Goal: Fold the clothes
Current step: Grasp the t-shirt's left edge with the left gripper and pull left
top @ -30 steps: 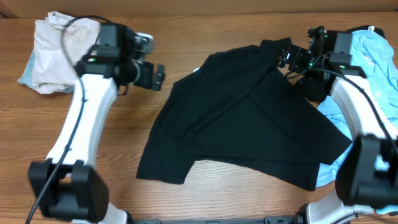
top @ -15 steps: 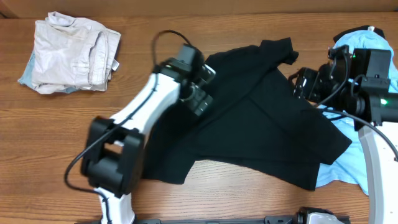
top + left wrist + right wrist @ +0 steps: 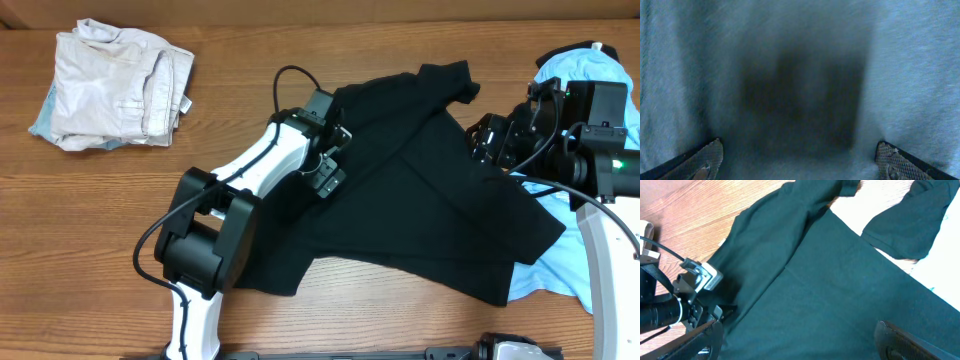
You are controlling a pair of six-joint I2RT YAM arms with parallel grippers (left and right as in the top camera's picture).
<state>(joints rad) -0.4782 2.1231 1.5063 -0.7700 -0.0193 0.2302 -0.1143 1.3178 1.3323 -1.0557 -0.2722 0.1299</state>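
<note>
The black T-shirt (image 3: 420,210) lies rumpled in the middle of the table, its right part folded over itself. My left gripper (image 3: 328,170) is low over the shirt's left side. In the left wrist view its fingers (image 3: 800,160) are wide open with dark cloth (image 3: 800,75) filling the gap, blurred. My right gripper (image 3: 488,140) hovers over the shirt's upper right part. In the right wrist view its fingers (image 3: 800,345) are open above the cloth (image 3: 830,280), holding nothing. A small white label shows at the shirt's upper left edge.
A cream-beige garment (image 3: 115,85) lies bunched at the far left. Light blue shirts (image 3: 590,75) lie under the black shirt's right edge and reach the lower right (image 3: 545,275). Bare wood table (image 3: 120,200) shows at the left and front.
My left arm has swung from the far left of the table onto the shirt's left side. My right gripper has shifted a little right and down.
</note>
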